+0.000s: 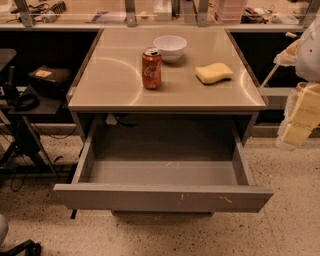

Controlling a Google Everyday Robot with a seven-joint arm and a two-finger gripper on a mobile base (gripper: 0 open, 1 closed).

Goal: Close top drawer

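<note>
The top drawer (162, 198) is a wide shallow grey metal drawer, pulled far out from under the table (115, 85). Its flat front faces me, with small white scratches right of centre. Its inside (162, 172) shows nothing in it. My gripper (296, 125) hangs at the right edge of the camera view, pale and yellowish, beside the table's right front corner. It is above and to the right of the drawer's front right corner and touches nothing.
On the tabletop stand a red cola can (151, 68), a white bowl (169, 48) and a yellow sponge (214, 73). A low black stand with gear (45, 82) and cables sits on the left. A cluttered bench (160, 12) runs along the back. The floor is speckled.
</note>
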